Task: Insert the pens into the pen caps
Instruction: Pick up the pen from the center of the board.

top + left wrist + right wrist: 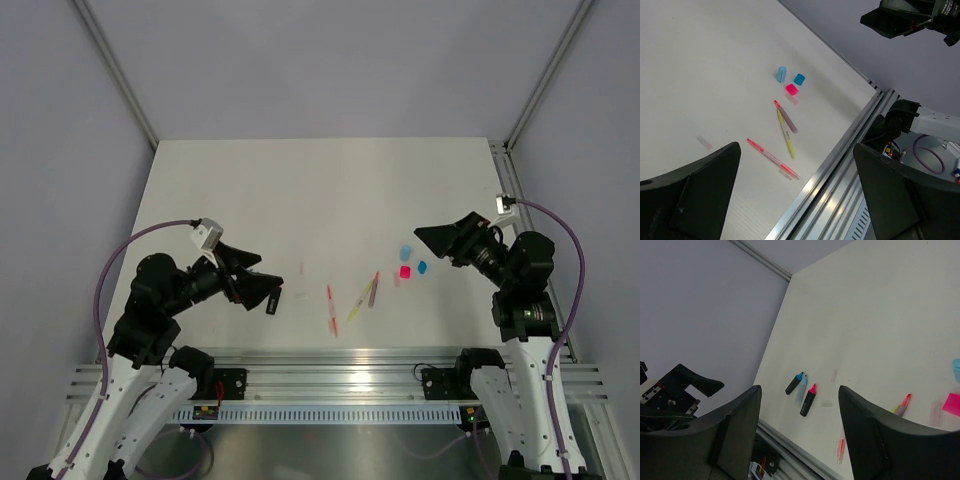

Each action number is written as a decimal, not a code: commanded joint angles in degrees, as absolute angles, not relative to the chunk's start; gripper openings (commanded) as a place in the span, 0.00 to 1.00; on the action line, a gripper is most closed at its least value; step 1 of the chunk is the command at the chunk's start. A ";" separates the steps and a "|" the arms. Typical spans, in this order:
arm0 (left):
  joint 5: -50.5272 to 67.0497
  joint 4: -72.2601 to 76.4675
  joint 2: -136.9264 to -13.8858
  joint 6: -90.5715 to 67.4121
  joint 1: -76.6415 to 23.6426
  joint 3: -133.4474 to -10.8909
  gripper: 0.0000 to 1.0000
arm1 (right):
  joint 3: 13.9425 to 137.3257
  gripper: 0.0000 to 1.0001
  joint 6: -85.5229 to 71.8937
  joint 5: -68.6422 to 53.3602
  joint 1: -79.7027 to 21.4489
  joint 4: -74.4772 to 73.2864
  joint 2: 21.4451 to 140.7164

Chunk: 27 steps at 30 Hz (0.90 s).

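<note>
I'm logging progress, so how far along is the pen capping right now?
Nothing looks done: the small bright pink cap, blue cap and light-blue cap lie empty near the thin red-pink pen, yellow pen and purplish pen. Nothing is in hand: left gripper and right gripper hang open, empty. Every pen is left, the stubby black markers too.

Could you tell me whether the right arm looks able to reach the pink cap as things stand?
Probably yes: the right gripper hangs open near the pink cap, which lies uncovered.
</note>
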<state>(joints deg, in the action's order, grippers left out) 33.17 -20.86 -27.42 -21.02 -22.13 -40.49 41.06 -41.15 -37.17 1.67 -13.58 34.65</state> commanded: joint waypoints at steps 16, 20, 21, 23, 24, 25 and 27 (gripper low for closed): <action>35.16 -18.19 -26.28 -21.09 -21.88 -41.40 0.99 | 47.81 0.66 -36.57 -20.67 -28.55 -15.64 43.41; 34.54 -18.98 -25.75 -21.18 -21.88 -41.22 0.99 | 50.27 0.66 -35.60 -12.50 -37.07 -19.85 44.21; 34.37 -19.07 -25.58 -21.18 -21.88 -41.13 0.99 | 50.88 0.66 -35.68 -11.26 -38.05 -20.65 44.21; 33.67 -19.60 -25.22 -21.09 -21.88 -41.22 0.99 | 51.41 0.66 -35.60 -8.46 -39.37 -23.62 44.12; 33.49 -19.77 -25.05 -21.18 -21.88 -41.22 0.99 | 51.42 0.65 -35.86 -7.39 -40.16 -24.51 43.86; 33.49 -20.04 -24.96 -21.27 -21.97 -41.13 0.99 | 51.42 0.65 -36.03 -6.60 -40.43 -25.39 43.86; 33.49 -21.53 -24.87 -21.71 -21.97 -41.57 0.99 | 50.72 0.64 -36.82 -5.54 -41.13 -26.72 44.12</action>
<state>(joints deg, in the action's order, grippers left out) 33.82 -21.21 -25.43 -21.06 -22.13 -40.49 49.32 -36.97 -11.35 -39.86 -22.74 44.23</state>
